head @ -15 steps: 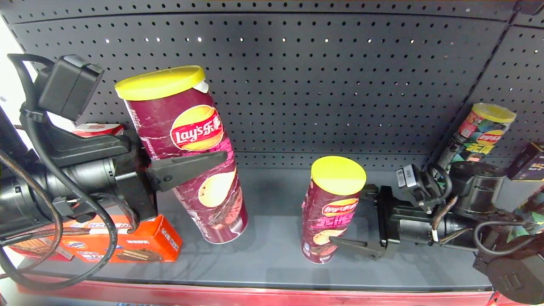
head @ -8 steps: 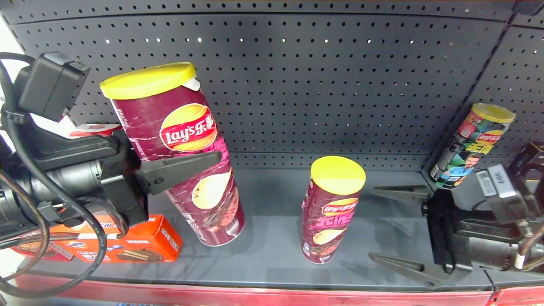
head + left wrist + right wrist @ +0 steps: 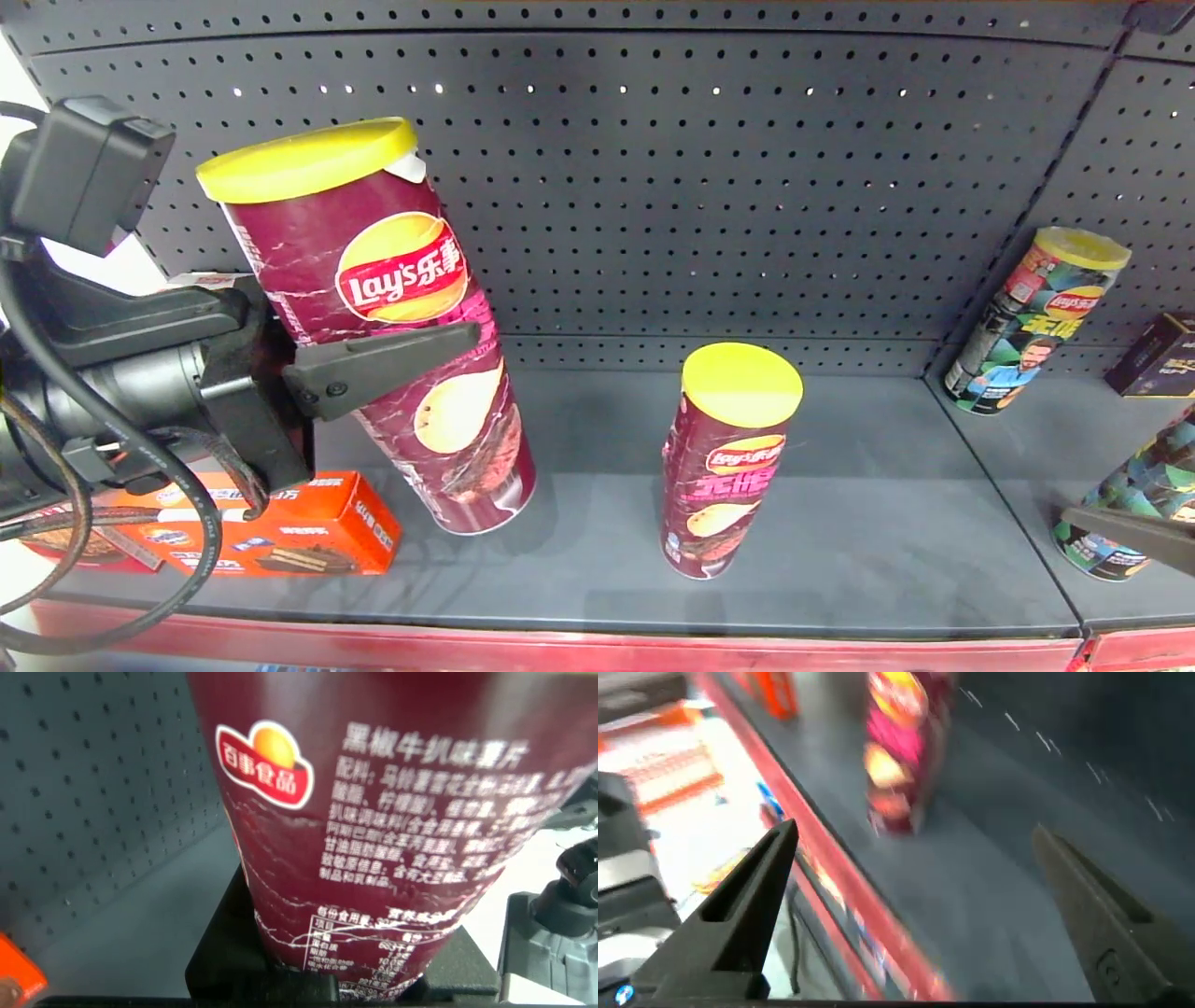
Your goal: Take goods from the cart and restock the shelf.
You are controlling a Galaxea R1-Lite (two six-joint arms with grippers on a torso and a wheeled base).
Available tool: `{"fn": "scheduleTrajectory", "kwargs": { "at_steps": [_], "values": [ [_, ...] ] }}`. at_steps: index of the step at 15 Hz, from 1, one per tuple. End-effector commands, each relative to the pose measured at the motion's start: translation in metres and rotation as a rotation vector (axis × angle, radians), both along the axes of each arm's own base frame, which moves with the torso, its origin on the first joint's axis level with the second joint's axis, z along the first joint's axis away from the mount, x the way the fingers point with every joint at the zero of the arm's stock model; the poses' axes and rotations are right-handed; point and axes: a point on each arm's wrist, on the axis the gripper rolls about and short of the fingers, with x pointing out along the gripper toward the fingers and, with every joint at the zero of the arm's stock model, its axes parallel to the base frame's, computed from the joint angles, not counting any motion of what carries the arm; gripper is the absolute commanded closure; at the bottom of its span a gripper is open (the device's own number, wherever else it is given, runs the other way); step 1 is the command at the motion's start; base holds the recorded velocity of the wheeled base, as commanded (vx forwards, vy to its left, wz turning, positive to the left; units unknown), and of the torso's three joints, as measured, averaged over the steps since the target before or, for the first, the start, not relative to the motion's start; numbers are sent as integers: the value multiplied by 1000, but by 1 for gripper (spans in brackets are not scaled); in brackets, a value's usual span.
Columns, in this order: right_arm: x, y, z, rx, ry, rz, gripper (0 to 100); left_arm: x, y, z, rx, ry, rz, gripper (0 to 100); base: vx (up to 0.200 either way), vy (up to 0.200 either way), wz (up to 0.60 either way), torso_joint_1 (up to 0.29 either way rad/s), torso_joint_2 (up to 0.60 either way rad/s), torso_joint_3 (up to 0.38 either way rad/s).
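L fingers: left gripper is clamped across the mid-body of a large maroon cardboard chip can with a yellow plastic lid. The front finger lies across the printed side; the other is hidden behind the can. In the left wrist view the can body sits between the dark pads.
R fingers: right gripper is spread wide with nothing between the fingers. In the head view one fingertip sits well right of the smaller maroon chip can with a yellow lid.
Change: 1 s ago the right gripper straddled the smaller can. 0.5 s ago it was open just to its right, and now it is pulled well off. The smaller can hasn't shifted. The held can's lid end has gone up and farther from the smaller can; its base end is roughly where it was.
L arm: wrist roughly level, coming in from left of the smaller can, fingers pointing toward it.
R arm: its wrist view looks along the red front edge toward the smaller can.
Held can: left of the smaller can and apart from it, tilted with the lid end leaning away. Can't tell if the base touches the dark grey shelf deck.
Smaller can: upright on the deck, free of both grippers.
Rest: a flat orange carton lies left of the smaller can, beyond the held can. A green-and-black can with a yellow lid stands right of it and farther back.
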Motion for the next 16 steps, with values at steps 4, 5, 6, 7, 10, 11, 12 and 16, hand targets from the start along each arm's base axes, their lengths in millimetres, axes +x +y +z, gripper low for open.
{"fn": "scheduleTrajectory", "kwargs": {
  "at_steps": [4,5,6,7,10,11,12,16],
  "values": [
    [-93,-52,-75,190,-10,-490,0,-2,-1,1,-1,-5,-6,100,0,0,0,0,0,0],
    [-90,-52,-84,176,27,-569,0,-3,0,2,-3,-8,2,100,0,0,0,0,0,0],
    [-85,-53,-94,184,21,-659,0,-4,0,2,-5,-9,17,100,0,0,0,0,0,0],
    [-83,-52,-98,192,18,-671,0,-5,0,3,-7,-13,22,100,0,0,0,0,0,0],
    [-82,-51,-96,237,5,-650,0,-10,-6,3,-8,-13,35,100,0,0,0,0,0,0],
    [-83,-49,-96,235,15,-532,0,-12,-13,2,-9,-11,23,100,0,0,0,0,0,0],
    [-84,-46,-96,218,28,-384,0,-14,-16,2,-8,-9,11,100,0,0,0,0,0,0],
    [-87,-45,-96,250,89,-446,0,-16,-18,-1,-4,-1,-11,100,0,0,0,0,0,0]
  ]
}}
